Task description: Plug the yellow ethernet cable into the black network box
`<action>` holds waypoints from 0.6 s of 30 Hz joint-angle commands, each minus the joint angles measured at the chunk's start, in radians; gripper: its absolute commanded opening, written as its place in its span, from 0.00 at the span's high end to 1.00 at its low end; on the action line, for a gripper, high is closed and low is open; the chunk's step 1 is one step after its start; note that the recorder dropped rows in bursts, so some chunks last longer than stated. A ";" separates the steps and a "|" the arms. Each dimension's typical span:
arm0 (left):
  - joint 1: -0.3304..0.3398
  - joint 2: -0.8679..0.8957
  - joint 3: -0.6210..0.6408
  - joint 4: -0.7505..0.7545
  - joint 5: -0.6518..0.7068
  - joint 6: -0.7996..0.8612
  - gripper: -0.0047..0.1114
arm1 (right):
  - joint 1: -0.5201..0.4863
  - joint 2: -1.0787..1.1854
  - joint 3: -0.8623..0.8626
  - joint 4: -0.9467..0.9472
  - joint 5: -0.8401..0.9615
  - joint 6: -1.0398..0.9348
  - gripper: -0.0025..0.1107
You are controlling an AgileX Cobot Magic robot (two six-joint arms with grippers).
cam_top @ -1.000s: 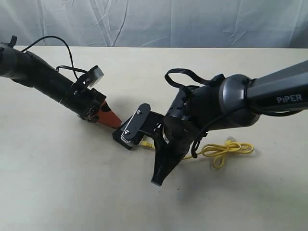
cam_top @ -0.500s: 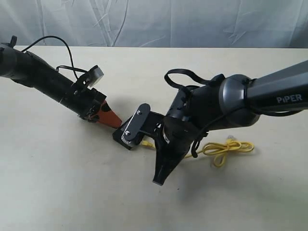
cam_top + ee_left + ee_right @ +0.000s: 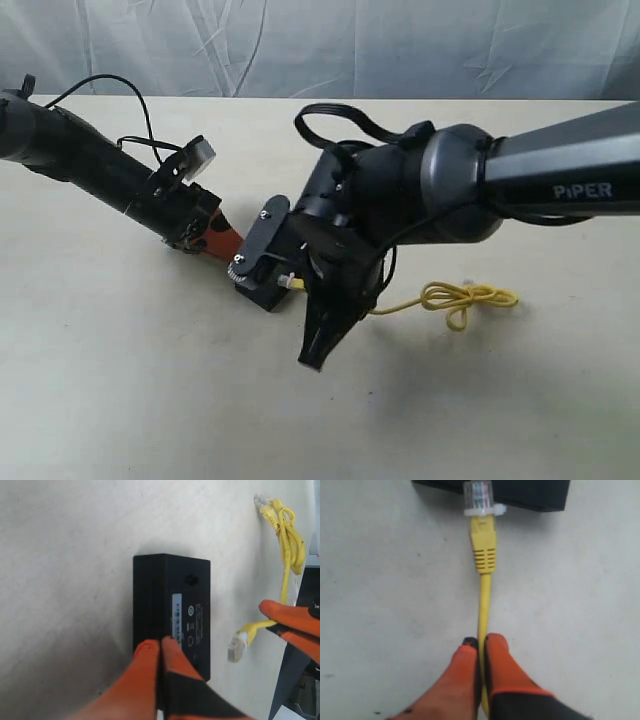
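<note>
1. Two grippers are working one box. The left gripper (image 3: 160,647) is sitting with its jaws closed together, nothing visible between them, tips bearing on one short end of the black box (image 3: 186,605).
2. The right gripper (image 3: 480,644) is pinching the yellow cable (image 3: 484,595) in a narrow grip, well behind the boot (image 3: 483,550) — so the plug (image 3: 479,497) is riding out front on a free length of cord.
3. The box is lying flat on the table (image 3: 120,400) between both arms. The rest of the cable is trailing off to a tied loop (image 3: 465,298) on the right arm's side, well apart from the box.
4. The plug is pointing nose-on at a long side of the box, right at its face. The left wrist view is showing a gap between the two, so I'm reading it as not seated. No view is showing the port itself.
5. Doing this step well means squaring the plug to the port before pushing. A grip this far back is letting the cord flex, so the nose is likely wandering.
6. I'm suggesting a slow, straight push along the plug's own axis, no sideways load.
7. Risk: the left gripper is bracing an end, not the side opposite the plug — the box is likely sliding or pivoting under a push.
8. Which way the plug's clip is facing, I cannot tell.
</note>
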 commanded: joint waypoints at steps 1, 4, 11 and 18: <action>-0.003 0.013 0.004 -0.008 -0.006 0.000 0.96 | 0.022 0.015 -0.007 -0.058 0.058 0.080 0.98; -0.003 0.013 0.004 -0.013 -0.006 -0.001 0.96 | 0.022 0.038 -0.007 -0.068 0.062 0.092 0.98; -0.003 0.013 0.004 -0.013 -0.006 -0.001 0.96 | 0.022 0.075 -0.007 -0.090 0.045 0.117 0.98; -0.003 0.013 0.004 -0.012 -0.006 -0.001 0.96 | 0.022 0.075 -0.007 -0.089 0.011 0.100 0.98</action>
